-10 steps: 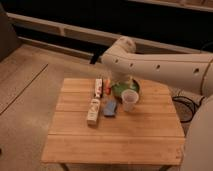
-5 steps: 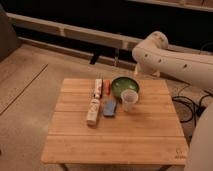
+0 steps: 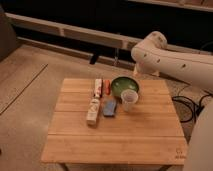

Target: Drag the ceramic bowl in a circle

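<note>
The green ceramic bowl [image 3: 125, 86] sits at the back of the wooden table [image 3: 115, 137], right of centre. A small translucent plastic cup [image 3: 128, 100] stands just in front of it, touching or nearly touching its rim. My white arm [image 3: 165, 59] arches over the far right, behind and above the bowl, clear of it. My gripper shows at the end of the arm, above and to the right of the bowl.
Left of the bowl lie a white packet [image 3: 98, 88] and a red-orange one [image 3: 106, 87]. In front of them lie a blue object [image 3: 109, 107] and a pale bar [image 3: 93, 111]. Black cables [image 3: 190, 107] run on the floor at the right. A dark wall stands behind.
My arm has swung from over the bowl to the right and back, uncovering the bowl. The objects on the table have not visibly moved.
</note>
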You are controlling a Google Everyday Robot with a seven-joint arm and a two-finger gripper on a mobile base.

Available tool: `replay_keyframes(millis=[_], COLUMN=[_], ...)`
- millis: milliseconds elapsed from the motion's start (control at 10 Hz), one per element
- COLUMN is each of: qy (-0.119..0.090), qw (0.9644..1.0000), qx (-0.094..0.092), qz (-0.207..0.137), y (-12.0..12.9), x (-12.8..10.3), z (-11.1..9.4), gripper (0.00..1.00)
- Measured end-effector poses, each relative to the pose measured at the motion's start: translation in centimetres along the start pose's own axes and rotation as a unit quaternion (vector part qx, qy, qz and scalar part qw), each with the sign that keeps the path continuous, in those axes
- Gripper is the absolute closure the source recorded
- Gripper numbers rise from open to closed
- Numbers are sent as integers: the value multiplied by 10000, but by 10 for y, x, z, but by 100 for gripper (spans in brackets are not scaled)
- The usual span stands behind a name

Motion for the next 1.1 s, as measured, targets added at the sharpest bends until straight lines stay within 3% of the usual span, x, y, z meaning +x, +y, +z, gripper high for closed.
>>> replay_keyframes(millis=[200,400,500,700,800,1000,1100], qy=[34,141,202,249,256,240,236], qw=[9995,9981,9976,9978,9966,9937,9929], qx=[282,344,182,-300,-654,-1028,-1106], qz=[-100,-494,-636,-533,-431,-389,-374], y=[-21,-32,-29,-19,-7,12,15], x=[-2,0,0,-6,-12,-21,-23], z=[31,68,93,128,145,158,161], gripper=[35,35,35,35,35,35,35])
